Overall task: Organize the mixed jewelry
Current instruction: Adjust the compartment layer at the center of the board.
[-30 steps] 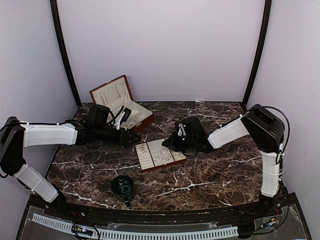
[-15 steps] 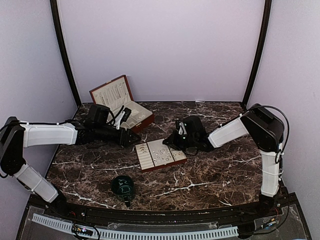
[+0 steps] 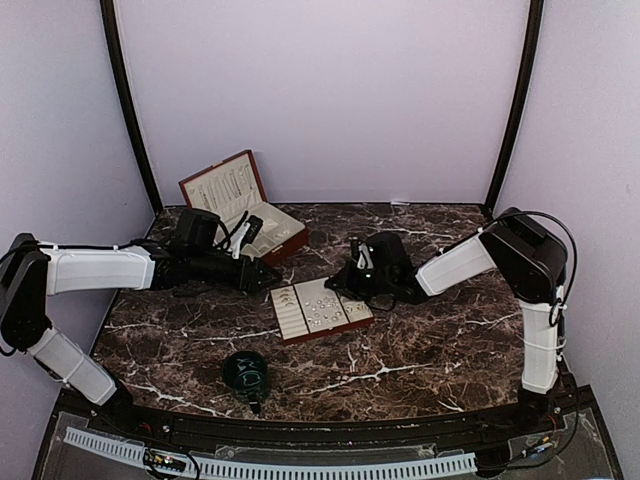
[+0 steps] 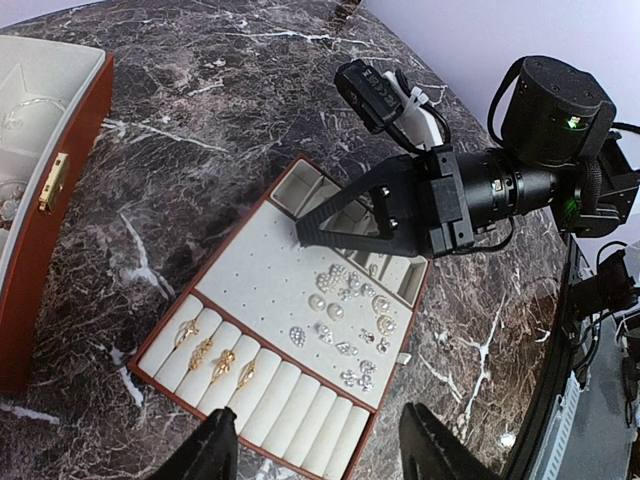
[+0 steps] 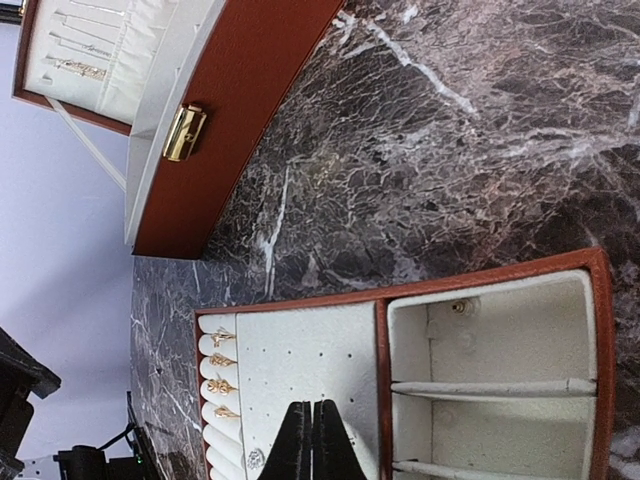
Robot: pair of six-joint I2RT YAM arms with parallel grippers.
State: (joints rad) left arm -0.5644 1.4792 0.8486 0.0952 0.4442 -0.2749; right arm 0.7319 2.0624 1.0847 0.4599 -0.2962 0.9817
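The mixed jewelry is a cluster of small silvery and pearl earrings on the cream pad of a brown tray. Several gold rings sit in the tray's roll slots. My right gripper is shut, its tips hovering over the bare, hole-dotted part of the pad. In its own view the right gripper shows nothing between the pads. A tiny stud lies in a side compartment. My left gripper is open by the tray's back left corner, holding nothing.
An open brown jewelry box with cream lining stands at the back left, its brass clasp facing the tray. A dark green cup sits near the front edge. The dark marble table extends to the right.
My right gripper has held nearly still over the tray. The left arm has held still.
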